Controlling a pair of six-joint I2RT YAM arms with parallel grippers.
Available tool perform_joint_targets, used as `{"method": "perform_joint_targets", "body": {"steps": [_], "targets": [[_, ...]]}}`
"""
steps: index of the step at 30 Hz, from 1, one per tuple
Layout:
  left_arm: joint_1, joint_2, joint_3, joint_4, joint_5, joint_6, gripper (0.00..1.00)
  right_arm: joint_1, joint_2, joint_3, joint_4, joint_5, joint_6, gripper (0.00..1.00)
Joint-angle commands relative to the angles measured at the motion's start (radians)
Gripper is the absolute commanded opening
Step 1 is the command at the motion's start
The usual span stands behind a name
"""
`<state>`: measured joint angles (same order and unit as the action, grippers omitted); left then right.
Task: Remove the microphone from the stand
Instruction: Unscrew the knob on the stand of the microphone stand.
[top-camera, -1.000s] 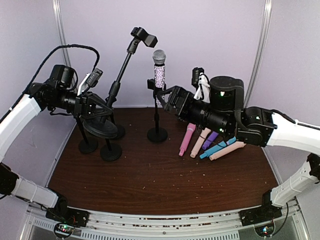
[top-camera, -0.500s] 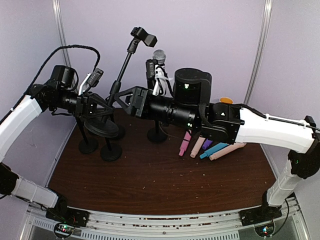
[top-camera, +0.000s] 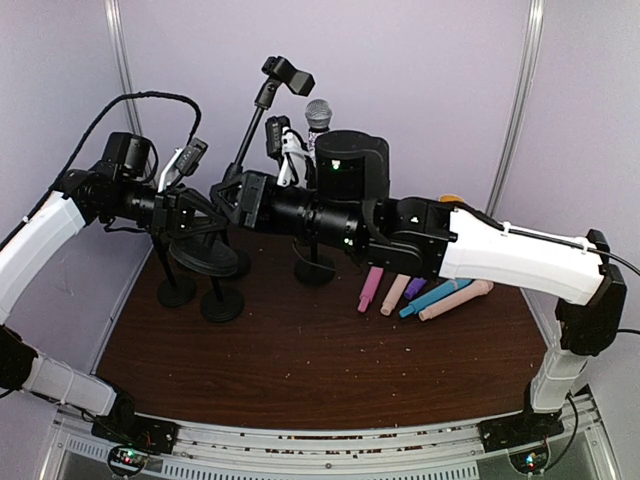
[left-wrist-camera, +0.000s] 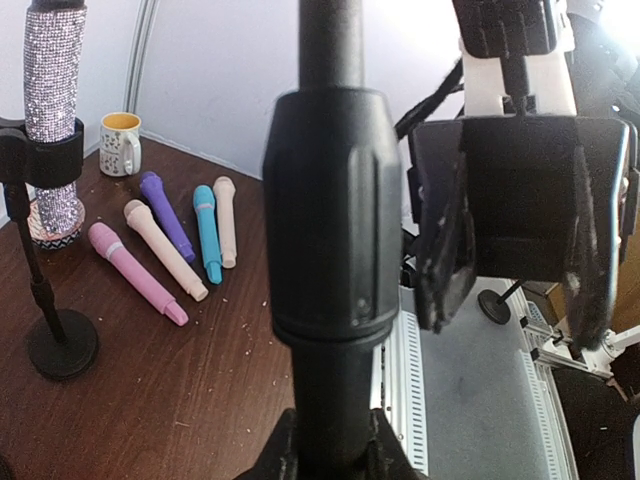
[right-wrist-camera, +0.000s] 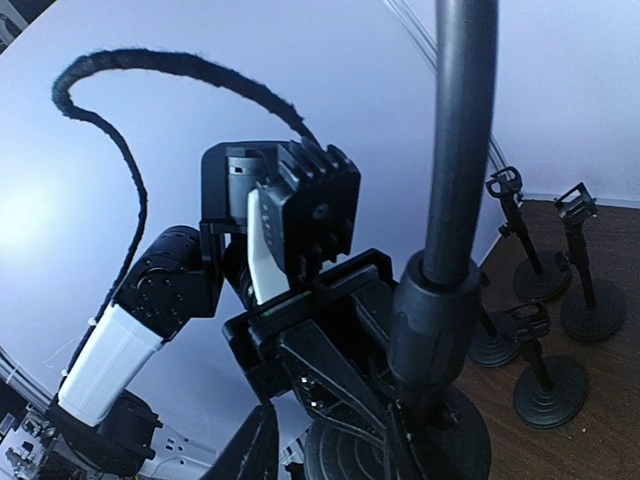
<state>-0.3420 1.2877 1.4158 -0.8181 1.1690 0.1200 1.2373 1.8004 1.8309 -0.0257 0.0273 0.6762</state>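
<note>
The microphone (top-camera: 318, 112), with a glitter handle, stands upright in the clip of a short stand (top-camera: 315, 268), partly hidden behind my right arm; it also shows in the left wrist view (left-wrist-camera: 55, 110). My left gripper (top-camera: 205, 224) (left-wrist-camera: 330, 445) is shut on the pole of a tall stand (top-camera: 250, 135), held lifted with its round base (top-camera: 200, 256) tilted. My right gripper (top-camera: 230, 195) (right-wrist-camera: 330, 440) (left-wrist-camera: 515, 290) hangs close beside that pole's collar (right-wrist-camera: 435, 320). Its jaws are apart with nothing between them. It is well left of the microphone.
Several coloured microphones (top-camera: 420, 292) (left-wrist-camera: 170, 240) lie on the brown table at the right. Four short empty stands (top-camera: 222, 303) cluster under the lifted one. A mug (left-wrist-camera: 120, 143) sits at the back. Purple walls close in the back and sides.
My right arm has swung left, away from the glitter microphone and over to the tall stand held by the left gripper. Its jaws have narrowed. The left arm has not moved.
</note>
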Motion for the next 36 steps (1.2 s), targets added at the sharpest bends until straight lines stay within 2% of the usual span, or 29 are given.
{"method": "perform_joint_targets", "body": {"steps": [1, 7, 13, 16, 20, 24, 28, 32, 36], "targets": [[0.001, -0.04, 0.005, 0.069, 0.052, -0.002, 0.0, -0.004, 0.008, 0.032, -0.073, 0.096, -0.002, 0.38], [0.001, -0.048, -0.001, 0.054, 0.06, 0.009, 0.0, -0.006, 0.013, 0.048, -0.055, 0.131, -0.016, 0.42], [0.001, -0.057, -0.007, 0.054, 0.068, 0.004, 0.0, -0.014, 0.052, 0.092, -0.001, 0.092, -0.021, 0.41], [0.0, -0.057, -0.002, 0.054, 0.07, 0.003, 0.0, -0.015, 0.073, 0.12, -0.008, 0.065, -0.019, 0.35], [0.001, -0.055, -0.002, 0.054, 0.079, 0.004, 0.0, -0.02, 0.077, 0.121, 0.006, 0.036, -0.019, 0.2], [0.001, -0.054, -0.002, 0.049, 0.09, 0.01, 0.0, -0.03, 0.065, 0.094, 0.064, -0.019, -0.03, 0.11], [0.0, -0.048, 0.009, -0.001, 0.122, 0.041, 0.0, -0.043, 0.039, 0.032, 0.245, -0.154, -0.051, 0.1], [-0.003, -0.039, 0.02, -0.035, 0.174, 0.052, 0.0, -0.06, 0.02, -0.041, 0.483, -0.402, -0.029, 0.11], [-0.016, -0.041, 0.02, -0.035, 0.216, 0.04, 0.0, -0.073, 0.029, -0.037, 0.581, -0.568, 0.007, 0.11]]}}
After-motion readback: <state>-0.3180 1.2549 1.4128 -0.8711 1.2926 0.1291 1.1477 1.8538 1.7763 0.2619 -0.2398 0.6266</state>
